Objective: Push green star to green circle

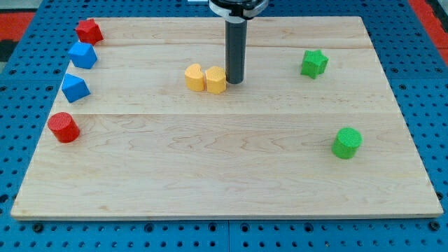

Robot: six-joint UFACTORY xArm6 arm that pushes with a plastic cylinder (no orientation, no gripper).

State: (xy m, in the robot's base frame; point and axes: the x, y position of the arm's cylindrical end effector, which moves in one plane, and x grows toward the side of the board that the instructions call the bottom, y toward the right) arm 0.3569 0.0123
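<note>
The green star (314, 63) lies at the view's upper right of the wooden board. The green circle (346, 143), a short cylinder, stands below it at the right, well apart from the star. My tip (234, 82) rests on the board near the top middle, far to the left of the green star. It stands right next to a yellow hexagon block (216, 80), on that block's right side.
A yellow heart block (194, 77) touches the yellow hexagon on its left. Along the left edge stand a red star (89, 31), a blue block (82, 54), a blue block (74, 87) and a red cylinder (64, 127). The wooden board (224, 182) lies on a blue perforated table.
</note>
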